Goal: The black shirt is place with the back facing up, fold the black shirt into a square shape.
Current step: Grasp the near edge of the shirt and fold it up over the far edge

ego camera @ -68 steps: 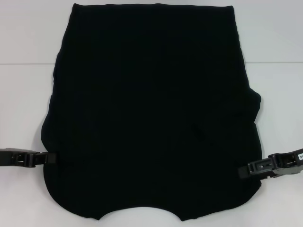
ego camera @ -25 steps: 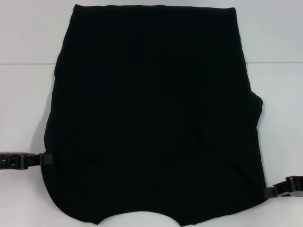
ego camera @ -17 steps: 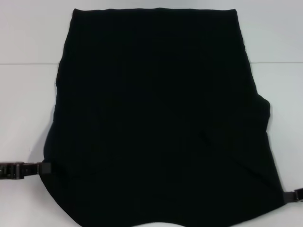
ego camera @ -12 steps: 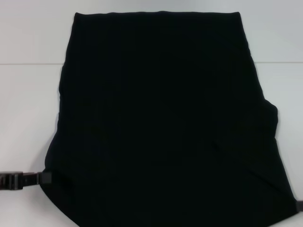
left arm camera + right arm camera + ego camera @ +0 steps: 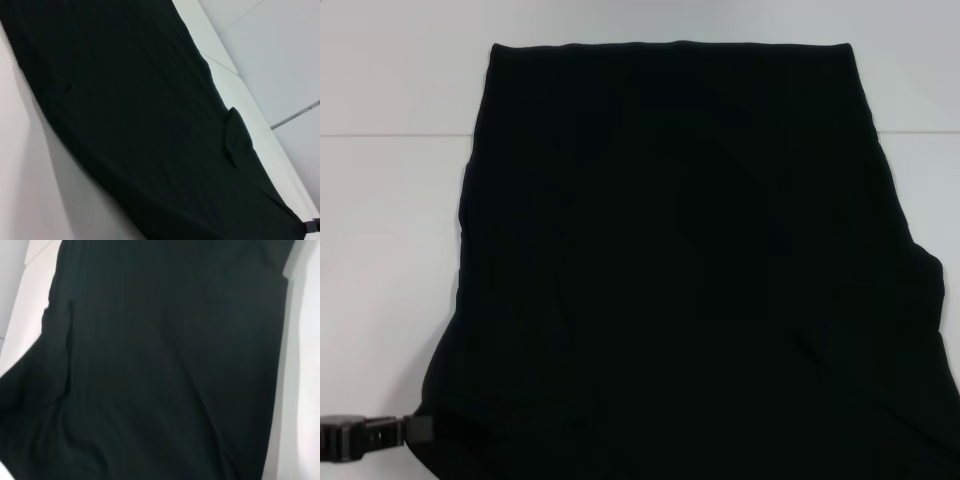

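Note:
The black shirt (image 5: 680,260) fills most of the head view, its far hem straight across the top and its near end raised towards the camera and running out of the picture. My left gripper (image 5: 418,430) sits at the shirt's near left edge, shut on the fabric. In the head view my right gripper is out of view. The left wrist view shows the shirt (image 5: 140,110) stretched to a point at its far corner, where a sliver of the right gripper (image 5: 312,226) holds it. Black cloth (image 5: 160,365) fills the right wrist view.
The shirt lies on a white table (image 5: 380,250), which shows bare to the left and along the far side. A thin seam line (image 5: 390,134) crosses the table behind the shirt.
Both grippers moved nearer and outward with the shirt's near edge, and the right one left the head view. The shirt's near end rose towards the camera and its far hem slid nearer.

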Robot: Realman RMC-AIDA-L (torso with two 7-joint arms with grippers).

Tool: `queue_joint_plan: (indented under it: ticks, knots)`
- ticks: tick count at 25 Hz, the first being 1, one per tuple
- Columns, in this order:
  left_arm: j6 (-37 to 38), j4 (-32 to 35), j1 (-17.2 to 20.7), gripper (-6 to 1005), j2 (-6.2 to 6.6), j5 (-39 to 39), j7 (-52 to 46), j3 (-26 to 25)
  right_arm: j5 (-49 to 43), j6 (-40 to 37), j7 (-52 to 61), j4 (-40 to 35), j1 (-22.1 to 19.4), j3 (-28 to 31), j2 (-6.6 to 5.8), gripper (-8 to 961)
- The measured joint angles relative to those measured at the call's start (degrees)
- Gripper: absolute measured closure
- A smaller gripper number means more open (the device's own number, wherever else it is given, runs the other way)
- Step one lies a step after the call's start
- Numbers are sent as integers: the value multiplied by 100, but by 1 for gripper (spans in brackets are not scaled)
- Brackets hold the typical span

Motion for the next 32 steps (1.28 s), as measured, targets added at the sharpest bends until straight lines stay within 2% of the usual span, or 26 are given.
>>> queue_joint_plan:
  ticks: [4, 8, 13, 14, 19, 21, 25, 32]
  knots:
    - [37, -91, 30, 850, -30, -1, 29, -28, -5, -31, -83, -29, -92, 167, -42, 912]
    - [-17, -269, -177, 847, 24, -95, 63, -63, 13, -17, -134, -33, 37, 396, -58, 911]
    - [-357, -604, -795, 843, 249, -344, 27, -47, 26, 209, -192, -38, 450, 815, -76, 911]
    - [-555, -784, -1043, 843, 335, -367, 12, -32, 30, 270, -191, -38, 530, 850, -84, 911]
    - [-1486, -1412, -1803, 839, 593, -367, -22, 45, 33, 867, -111, 28, 1081, 978, -143, 912]
    - [-2000, -1643, -2120, 838, 653, -368, -24, 139, 32, 1194, -49, 67, 1307, 979, -147, 911]
    - [-2972, -1862, -2592, 835, 675, -382, -30, 249, 37, 1901, 31, 236, 1736, 977, -172, 911]
    - [-4482, -2144, -3135, 830, 630, -534, 32, 282, 33, 3515, 48, 922, 2539, 689, -343, 911]
